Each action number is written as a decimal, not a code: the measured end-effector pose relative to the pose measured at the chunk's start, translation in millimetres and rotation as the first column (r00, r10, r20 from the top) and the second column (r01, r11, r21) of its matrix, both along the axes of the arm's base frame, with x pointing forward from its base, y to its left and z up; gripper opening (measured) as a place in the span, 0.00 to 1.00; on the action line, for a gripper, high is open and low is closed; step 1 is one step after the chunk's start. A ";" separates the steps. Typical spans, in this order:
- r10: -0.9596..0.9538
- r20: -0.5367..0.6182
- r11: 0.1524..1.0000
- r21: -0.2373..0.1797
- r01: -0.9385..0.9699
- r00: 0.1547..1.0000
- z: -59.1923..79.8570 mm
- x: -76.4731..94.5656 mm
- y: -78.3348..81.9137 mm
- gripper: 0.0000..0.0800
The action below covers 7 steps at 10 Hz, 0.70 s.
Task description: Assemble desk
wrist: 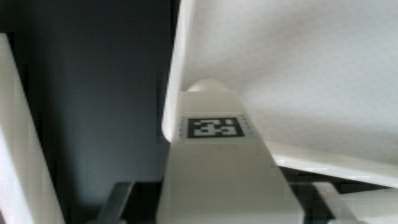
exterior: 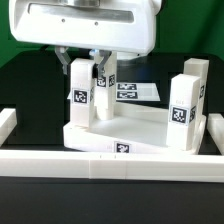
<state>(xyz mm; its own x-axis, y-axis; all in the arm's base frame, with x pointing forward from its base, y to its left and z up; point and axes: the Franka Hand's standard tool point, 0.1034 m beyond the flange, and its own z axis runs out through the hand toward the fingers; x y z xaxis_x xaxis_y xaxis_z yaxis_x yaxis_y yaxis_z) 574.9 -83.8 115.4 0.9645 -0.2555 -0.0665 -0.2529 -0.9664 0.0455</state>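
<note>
The desk top [exterior: 140, 128] lies flat near the front rail, its rim tag facing the camera. Several white legs stand upright on it: one at the exterior view's left [exterior: 80, 98], one just behind it [exterior: 107, 88], and two at the right [exterior: 182, 108]. My gripper [exterior: 81, 66] hangs over the left leg, a dark finger on each side of its top. In the wrist view that tagged leg [wrist: 217, 150] fills the gap between the fingers [wrist: 132, 200], with the desk top [wrist: 302, 80] beyond. The gripper [wrist: 222, 206] is shut on this leg.
White border rails run along the front [exterior: 110, 162], the exterior view's left [exterior: 8, 125] and its right [exterior: 213, 130]. The marker board [exterior: 138, 92] lies flat behind the desk top. A rail edge [wrist: 15, 130] shows in the wrist view.
</note>
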 end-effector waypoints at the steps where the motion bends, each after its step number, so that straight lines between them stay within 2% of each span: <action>1: -0.119 0.007 0.993 0.012 0.119 0.993 -0.6 -0.7 -2.7 0.36; 3: -0.289 0.011 0.957 0.015 0.289 0.957 -0.8 -0.9 -4.1 0.36; 7: -0.636 0.012 0.771 0.026 0.636 0.771 -1.4 -1.4 -6.3 0.36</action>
<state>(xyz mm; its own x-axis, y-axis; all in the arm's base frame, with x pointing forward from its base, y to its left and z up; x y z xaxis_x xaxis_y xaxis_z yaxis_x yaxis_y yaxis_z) 573.5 -90.1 114.0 0.5832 -0.8100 -0.0616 -0.8108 -0.5851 0.0177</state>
